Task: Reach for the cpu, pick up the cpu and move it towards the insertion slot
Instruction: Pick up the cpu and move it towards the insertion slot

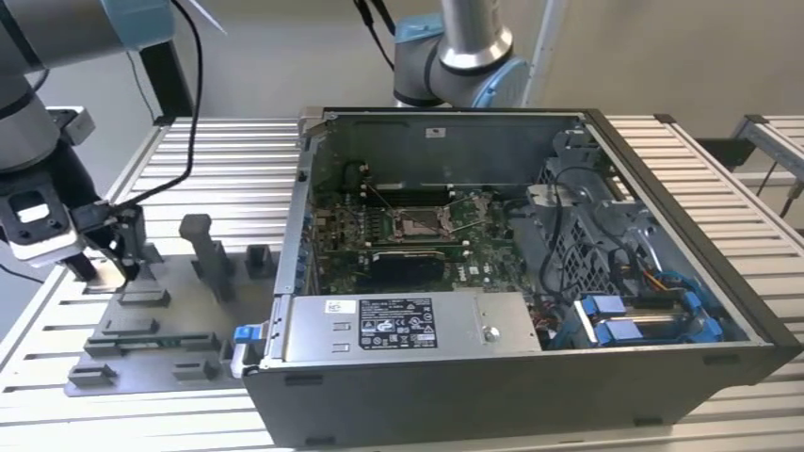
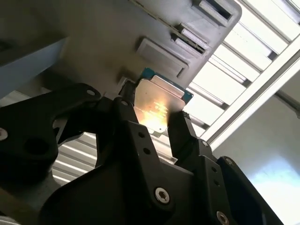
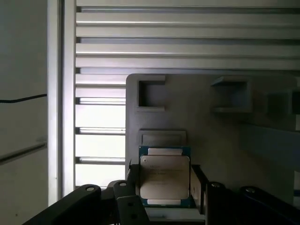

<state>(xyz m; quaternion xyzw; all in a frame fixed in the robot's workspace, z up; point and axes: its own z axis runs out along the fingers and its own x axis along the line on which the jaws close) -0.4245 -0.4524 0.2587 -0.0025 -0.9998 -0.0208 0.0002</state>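
The cpu [image 3: 165, 176] is a small square chip with a pale silver face and a blue-green rim. It sits between my two black fingers, which press against its opposite edges in both wrist views; light glints off the cpu [image 2: 157, 105]. My gripper [image 1: 107, 268] hangs at the exterior view's left, low over the grey plastic fixture plate [image 1: 164, 320]. Whether the chip still rests on the plate I cannot tell. The insertion slot [image 1: 419, 222], a metal-framed socket on the green board, lies inside the open computer case, well to the exterior view's right of my gripper [image 3: 165, 173].
The open computer case [image 1: 415, 325] stands on a slatted metal table [image 1: 214, 169], its tall wall between the fixture plate and the board. Upright grey fixture blocks [image 1: 207, 250] stand on the plate beside my gripper. A second arm's base [image 1: 453, 56] rises behind the case.
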